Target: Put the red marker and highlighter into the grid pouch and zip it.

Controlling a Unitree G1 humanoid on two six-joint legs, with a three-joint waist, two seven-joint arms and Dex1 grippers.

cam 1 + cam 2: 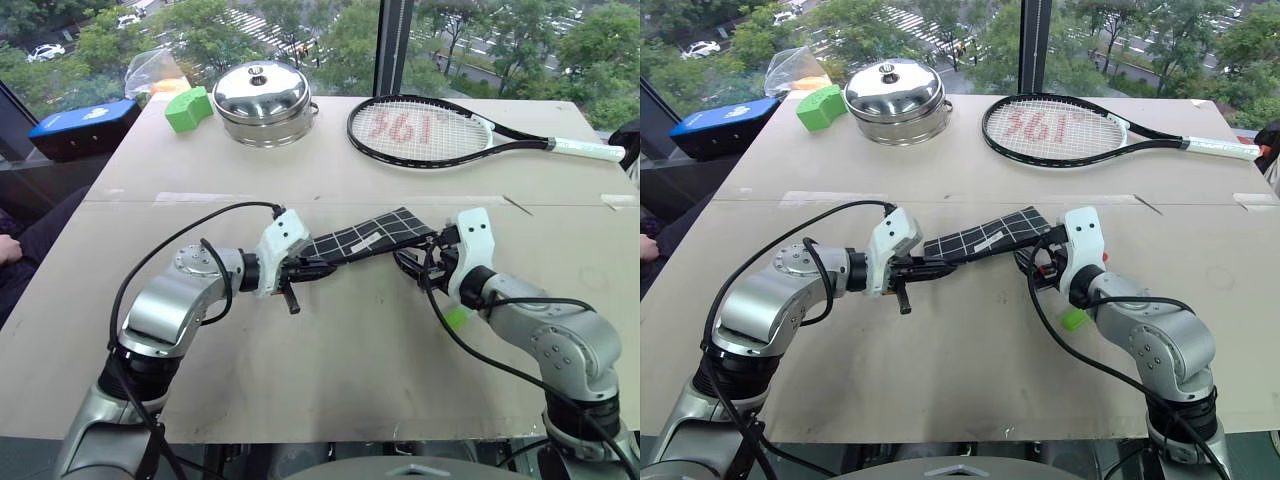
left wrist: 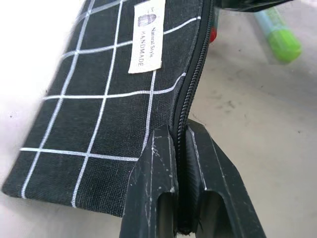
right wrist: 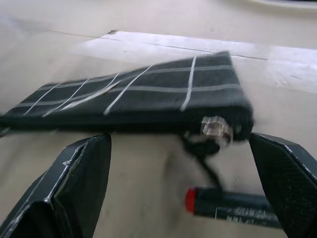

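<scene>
Left wrist view: left gripper [image 2: 179, 148] jaws clamp the black white-gridded fabric pouch [image 2: 109, 99] at its zipper edge; right gripper [image 3: 181, 188] jaws gape at its three o'clock end.

Bright window daylight, soft shadows, glare in left wrist view, right wrist view blurred

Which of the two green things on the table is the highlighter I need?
The highlighter is the small lime one lying beside the right gripper; the other is a bigger green block near the steel pot.

Black grid pouch [image 1: 372, 237] with white lines; lime-green highlighter [image 2: 280, 35]; black, red-tipped red marker [image 3: 228, 207].
</scene>
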